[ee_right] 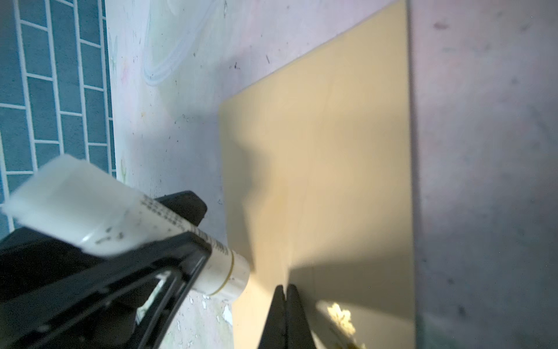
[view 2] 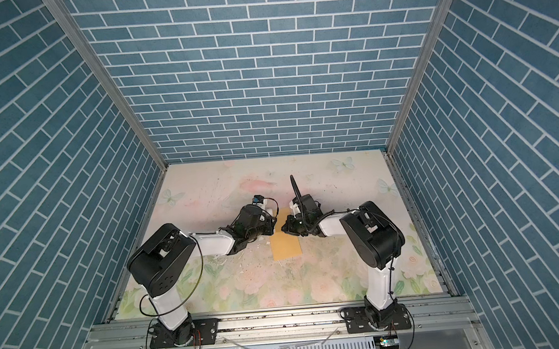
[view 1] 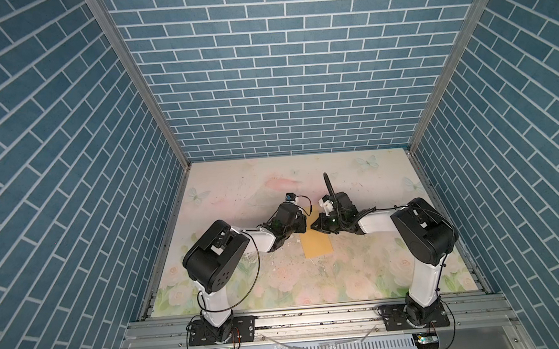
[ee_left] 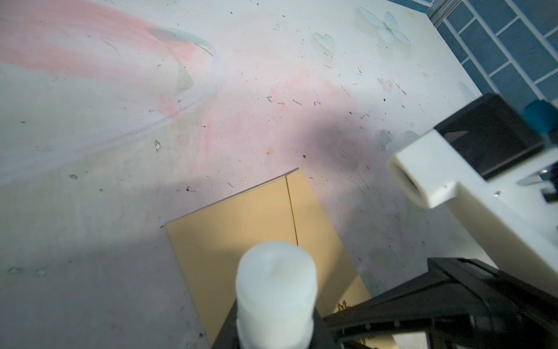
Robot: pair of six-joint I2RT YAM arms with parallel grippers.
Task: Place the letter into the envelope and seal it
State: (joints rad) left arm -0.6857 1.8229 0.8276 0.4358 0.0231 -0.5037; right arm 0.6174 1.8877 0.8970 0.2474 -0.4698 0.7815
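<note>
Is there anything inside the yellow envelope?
The envelope lies flat on the table, and only its yellow outside shows. No letter is visible anywhere; whether one is inside is hidden by the paper.

I see a pale floral-printed desk (view 1: 362, 270), scuffed and speckled with white flakes (view 1: 278, 266). Blue brick-patterned walls (view 1: 280, 64) enclose it. A white cylindrical glue stick (ee_right: 120, 223) shows in the right wrist view.

Bright tops, wrist cams blurry, shadowed

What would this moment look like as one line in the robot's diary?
left hand: gripping white glue stick | right hand: shut, pressing envelope | letter: unseen
</note>
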